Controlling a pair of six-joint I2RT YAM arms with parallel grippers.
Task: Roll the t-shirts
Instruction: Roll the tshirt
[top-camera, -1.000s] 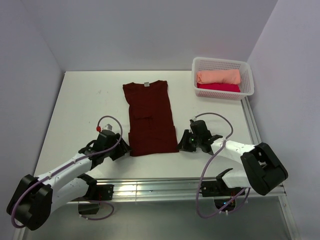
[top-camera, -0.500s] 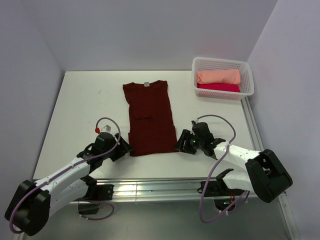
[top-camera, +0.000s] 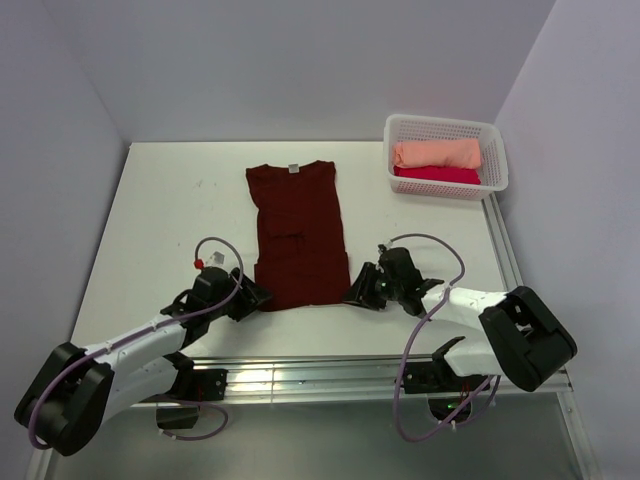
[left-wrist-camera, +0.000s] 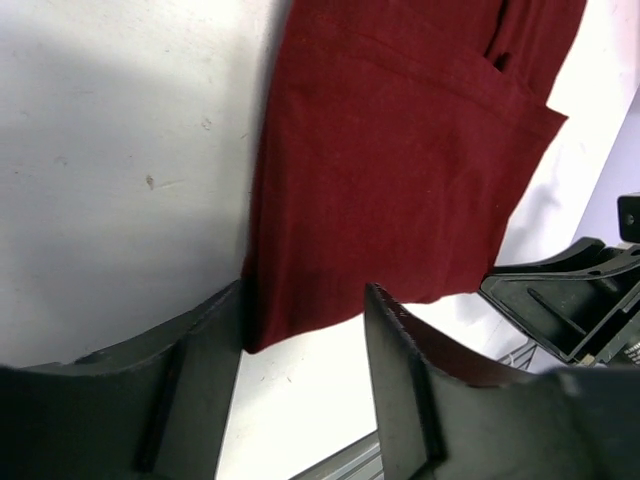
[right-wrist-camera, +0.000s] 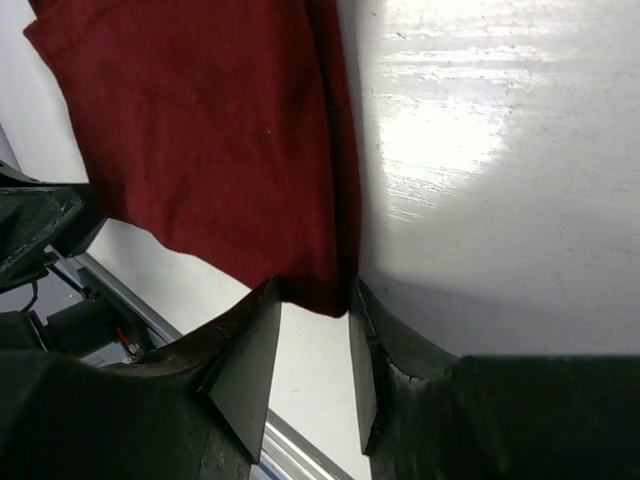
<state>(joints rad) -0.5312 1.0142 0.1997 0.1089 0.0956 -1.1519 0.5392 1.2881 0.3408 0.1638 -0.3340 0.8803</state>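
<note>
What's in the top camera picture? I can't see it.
A dark maroon t-shirt lies flat on a white table, with the left pincer and right pincer at its two near corners. A white basket at the far right holds a rolled peach shirt and a pink shirt.

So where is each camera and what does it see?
Top: above and behind, looking down at the white table and dark maroon cloth t-shirt; left arm and right arm show.
Left wrist: on the left arm, facing the shirt's near-left corner; left fingers show.
Right wrist: same, near-right corner; right fingers show.
All share the shirt.
</note>
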